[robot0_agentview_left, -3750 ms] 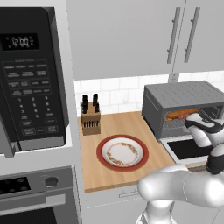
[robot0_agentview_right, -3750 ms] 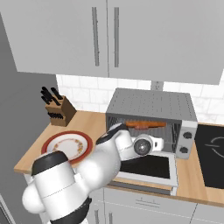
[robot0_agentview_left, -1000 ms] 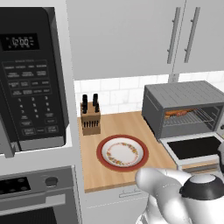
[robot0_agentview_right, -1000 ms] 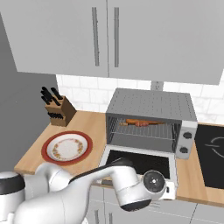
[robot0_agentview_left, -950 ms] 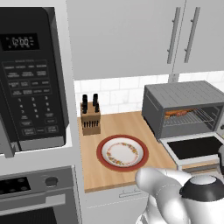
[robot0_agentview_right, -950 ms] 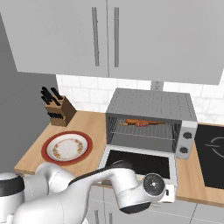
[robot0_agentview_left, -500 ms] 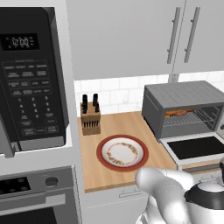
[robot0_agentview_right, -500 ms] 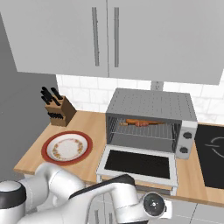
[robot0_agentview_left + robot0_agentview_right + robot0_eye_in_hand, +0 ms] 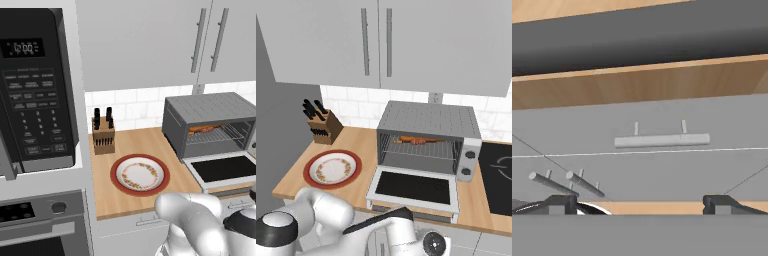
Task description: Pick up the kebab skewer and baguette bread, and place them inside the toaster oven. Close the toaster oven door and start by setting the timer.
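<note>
**Glass door down, food already on the rack**

Left base view: the oven (image 9: 207, 122) holds the skewer and bread (image 9: 206, 129) on its rack; the door (image 9: 220, 169) lies flat. The plate (image 9: 140, 175) is bare.

Right base view: skewer (image 9: 417, 140) inside.

Hand view: gripper (image 9: 639, 204) spread wide, empty, below the counter edge. Come up beneath the door's handle and lift evenly.

Legible markings: the microwave's clock. The microwave (image 9: 37, 90) carries a lit display (image 9: 21, 48) in its top panel showing pale digits, reading 12:00. Its keypad (image 9: 34, 112) holds rows of small pale button captions, all too small to make out. The toaster oven (image 9: 428, 137) shows two dials (image 9: 468, 163) with no readable marks.
</note>
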{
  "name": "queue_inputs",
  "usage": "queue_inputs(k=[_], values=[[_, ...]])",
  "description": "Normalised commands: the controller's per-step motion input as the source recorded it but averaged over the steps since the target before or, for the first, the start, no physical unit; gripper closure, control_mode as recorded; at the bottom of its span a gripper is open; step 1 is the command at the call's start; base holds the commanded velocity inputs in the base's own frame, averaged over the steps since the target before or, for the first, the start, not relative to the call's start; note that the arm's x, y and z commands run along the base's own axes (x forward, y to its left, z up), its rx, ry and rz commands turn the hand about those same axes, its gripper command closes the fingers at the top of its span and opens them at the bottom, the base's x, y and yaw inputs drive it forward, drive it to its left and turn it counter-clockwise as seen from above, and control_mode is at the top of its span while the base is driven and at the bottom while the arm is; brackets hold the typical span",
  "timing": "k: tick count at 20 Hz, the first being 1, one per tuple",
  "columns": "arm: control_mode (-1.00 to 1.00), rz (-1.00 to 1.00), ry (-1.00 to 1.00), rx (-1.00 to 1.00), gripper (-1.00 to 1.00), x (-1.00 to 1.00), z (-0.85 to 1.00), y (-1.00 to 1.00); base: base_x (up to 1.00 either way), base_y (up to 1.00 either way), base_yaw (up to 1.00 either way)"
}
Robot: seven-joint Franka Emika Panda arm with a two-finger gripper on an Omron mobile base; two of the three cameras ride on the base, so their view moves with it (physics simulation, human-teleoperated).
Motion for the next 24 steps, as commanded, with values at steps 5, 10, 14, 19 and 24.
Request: queue_inputs(k=[5, 10, 14, 19, 24], values=[[-1.00, 0.00, -0.25, 0.08, -1.00, 0.00, 0.12, 0.00, 0.00, 0.00, 0.00], [-1.00, 0.00, -0.31, 0.03, -1.00, 0.00, 0.19, 0.00, 0.00, 0.00, 0.00], [-1.00, 0.00, -0.34, 0.00, -1.00, 0.00, 0.18, 0.00, 0.00, 0.00, 0.00], [-1.00, 0.00, -0.21, 0.00, -1.00, 0.02, 0.05, 0.04, 0.00, 0.00, 0.00], [-1.00, -0.07, -0.05, -0.02, -1.00, 0.00, 0.30, 0.03, 0.00, 0.00, 0.00]])
